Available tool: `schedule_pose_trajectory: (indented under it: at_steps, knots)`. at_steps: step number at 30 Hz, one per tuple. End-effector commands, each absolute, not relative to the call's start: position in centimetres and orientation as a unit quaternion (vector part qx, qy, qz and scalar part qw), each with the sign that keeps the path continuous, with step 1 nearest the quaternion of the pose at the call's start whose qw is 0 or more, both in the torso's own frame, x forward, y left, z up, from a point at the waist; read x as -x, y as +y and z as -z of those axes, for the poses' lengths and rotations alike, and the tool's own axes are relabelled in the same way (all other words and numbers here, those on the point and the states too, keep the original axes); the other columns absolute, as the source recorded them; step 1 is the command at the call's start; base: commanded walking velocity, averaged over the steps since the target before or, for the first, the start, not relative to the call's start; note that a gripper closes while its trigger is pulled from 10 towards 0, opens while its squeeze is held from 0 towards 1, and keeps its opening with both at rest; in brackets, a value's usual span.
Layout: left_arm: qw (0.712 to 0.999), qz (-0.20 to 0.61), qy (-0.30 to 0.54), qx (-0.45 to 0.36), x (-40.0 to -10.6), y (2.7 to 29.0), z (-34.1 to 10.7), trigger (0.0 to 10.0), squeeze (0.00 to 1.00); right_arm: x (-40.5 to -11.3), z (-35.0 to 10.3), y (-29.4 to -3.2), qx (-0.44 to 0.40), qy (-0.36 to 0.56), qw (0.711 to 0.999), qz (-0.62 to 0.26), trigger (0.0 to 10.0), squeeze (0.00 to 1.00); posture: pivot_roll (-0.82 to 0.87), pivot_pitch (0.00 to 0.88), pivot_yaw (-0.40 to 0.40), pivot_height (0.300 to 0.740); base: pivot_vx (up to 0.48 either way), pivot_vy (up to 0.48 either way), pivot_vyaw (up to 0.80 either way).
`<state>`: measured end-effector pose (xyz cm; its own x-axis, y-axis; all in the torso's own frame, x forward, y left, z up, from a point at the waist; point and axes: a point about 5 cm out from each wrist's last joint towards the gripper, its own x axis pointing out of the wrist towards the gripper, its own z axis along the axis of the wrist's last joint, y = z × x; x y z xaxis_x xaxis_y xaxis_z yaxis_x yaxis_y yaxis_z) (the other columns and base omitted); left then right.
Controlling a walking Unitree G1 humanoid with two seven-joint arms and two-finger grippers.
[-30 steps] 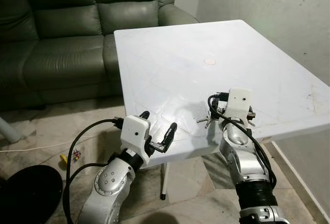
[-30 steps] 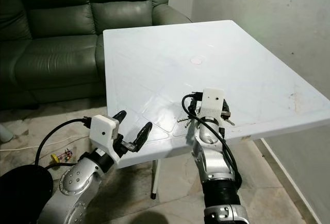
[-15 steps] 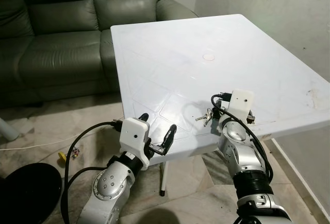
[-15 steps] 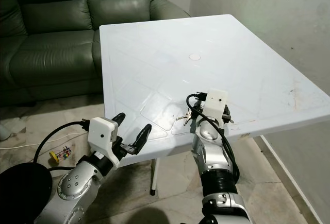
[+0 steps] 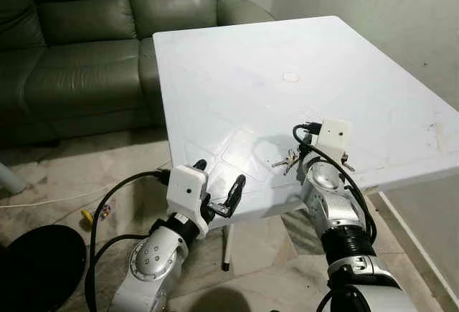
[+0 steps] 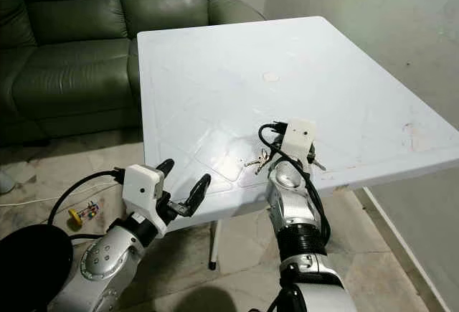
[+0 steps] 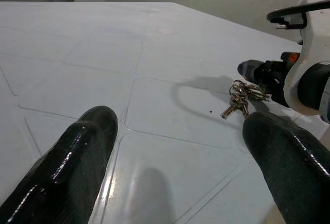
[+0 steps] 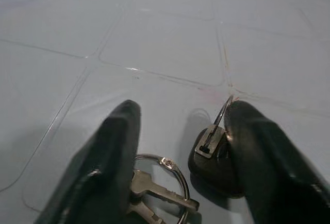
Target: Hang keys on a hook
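I am lowering my right gripper [image 8: 178, 147], fingers spread, straddling the keys [image 8: 154, 183] lying directly beneath on the table [image 5: 237, 75].

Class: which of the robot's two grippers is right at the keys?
The right gripper, its fingers straddling the keys on the table; the left gripper hovers off the table's edge.

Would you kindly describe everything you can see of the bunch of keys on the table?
The keys are a small bunch of silvery metal keys on a round split ring, joined to a dark fob. They lie flat on the white plastic table, near its front edge. The right gripper is down over them, one black finger on each side, the fingers apart. The ring lies against one finger, the fob against the other.
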<state>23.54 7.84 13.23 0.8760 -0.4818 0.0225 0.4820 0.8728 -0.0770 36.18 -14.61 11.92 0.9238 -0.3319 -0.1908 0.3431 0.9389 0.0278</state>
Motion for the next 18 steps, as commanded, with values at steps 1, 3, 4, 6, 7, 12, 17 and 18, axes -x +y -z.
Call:
schedule_pose_trajectory:
  at_steps: [1, 3, 4, 6, 7, 12, 17, 18]
  knots:
    - [0.968, 0.247, -0.007, 0.040, -23.32, 7.83, -13.67, 10.0, 0.00, -36.49, -12.33, -14.91, -0.028, 0.085, 0.979, 0.180, 0.0, 0.00, 0.05, 0.109, -0.041, 0.715, 0.000, 0.000, 0.00]
    - [0.968, 0.246, -0.007, 0.041, -23.31, 7.81, -13.68, 10.0, 0.00, -36.51, -12.33, -14.97, -0.025, 0.085, 0.979, 0.182, 0.0, 0.00, 0.05, 0.109, -0.041, 0.715, 0.000, 0.000, 0.00]
    - [0.968, 0.246, -0.007, 0.041, -23.31, 7.80, -13.69, 10.0, 0.00, -36.51, -12.34, -15.00, -0.024, 0.084, 0.979, 0.182, 0.0, 0.00, 0.05, 0.109, -0.041, 0.715, 0.000, 0.000, 0.00]
    - [0.968, 0.246, -0.006, 0.042, -23.28, 7.78, -13.70, 10.0, 0.00, -36.54, -12.24, -15.09, -0.023, 0.085, 0.979, 0.185, 0.0, 0.00, 0.05, 0.110, -0.041, 0.715, 0.000, 0.000, 0.00]
    - [0.968, 0.246, -0.006, 0.042, -23.28, 7.78, -13.70, 10.0, 0.00, -36.54, -12.24, -15.09, -0.023, 0.085, 0.979, 0.185, 0.0, 0.00, 0.05, 0.110, -0.041, 0.715, 0.000, 0.000, 0.00]
    - [0.968, 0.246, -0.005, 0.042, -23.19, 7.70, -13.70, 10.0, 0.00, -36.58, -12.20, -15.13, -0.023, 0.084, 0.978, 0.188, 0.0, 0.00, 0.05, 0.114, -0.040, 0.715, 0.000, 0.000, 0.00]
    - [0.968, 0.246, -0.004, 0.043, -23.16, 7.67, -13.68, 10.0, 0.00, -36.59, -12.15, -15.13, -0.022, 0.084, 0.978, 0.189, 0.0, 0.00, 0.05, 0.115, -0.041, 0.715, 0.000, 0.000, 0.00]
    - [0.968, 0.246, -0.004, 0.043, -23.16, 7.67, -13.68, 10.0, 0.00, -36.59, -12.15, -15.14, -0.022, 0.084, 0.978, 0.189, 0.0, 0.00, 0.05, 0.115, -0.041, 0.715, 0.000, 0.000, 0.00]
